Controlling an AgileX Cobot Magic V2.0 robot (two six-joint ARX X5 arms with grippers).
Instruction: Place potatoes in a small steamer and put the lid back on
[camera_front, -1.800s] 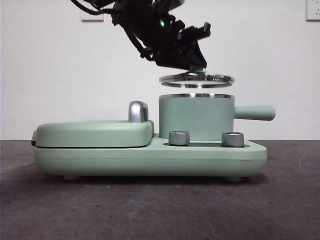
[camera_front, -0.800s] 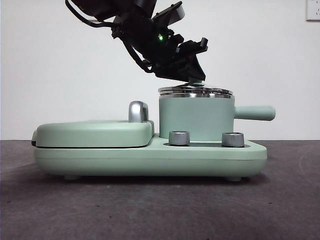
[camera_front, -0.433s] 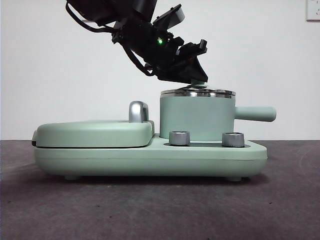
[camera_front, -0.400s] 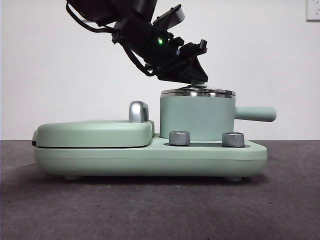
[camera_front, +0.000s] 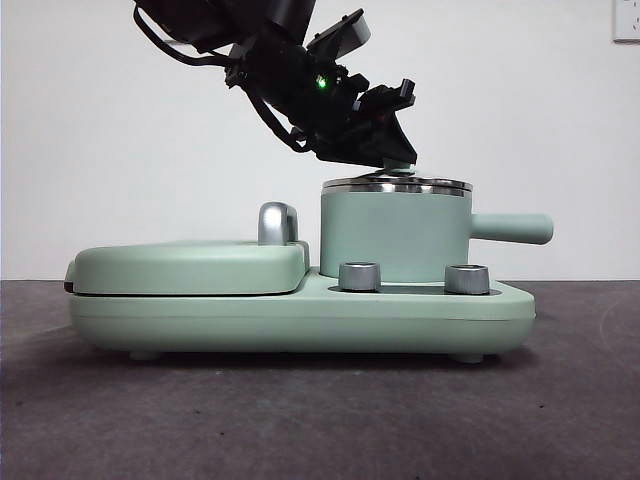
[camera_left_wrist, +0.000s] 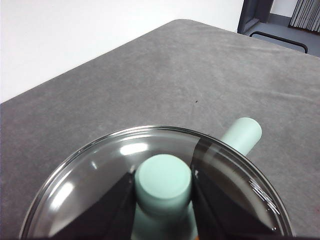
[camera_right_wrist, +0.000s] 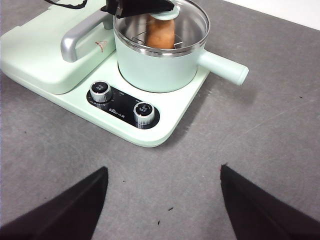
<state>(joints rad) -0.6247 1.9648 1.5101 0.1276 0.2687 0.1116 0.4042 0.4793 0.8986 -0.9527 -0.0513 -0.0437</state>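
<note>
The left gripper (camera_left_wrist: 163, 192) slants down over the small steamer (camera_front: 393, 238), its jaws pinching the knob of the lid (camera_left_wrist: 100, 185), which sits on the steamer's rim with the potatoes (camera_right_wrist: 160, 33) beneath. The right gripper (camera_right_wrist: 162, 200) hangs back above the table (camera_right_wrist: 260, 145), jaws spread wide, well apart from the steamer.

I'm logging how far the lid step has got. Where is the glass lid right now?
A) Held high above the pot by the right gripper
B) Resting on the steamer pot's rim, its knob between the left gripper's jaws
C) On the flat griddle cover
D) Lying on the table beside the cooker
B: the lid sits on the steamer pot, and the left gripper has its jaws on either side of the knob.
</note>
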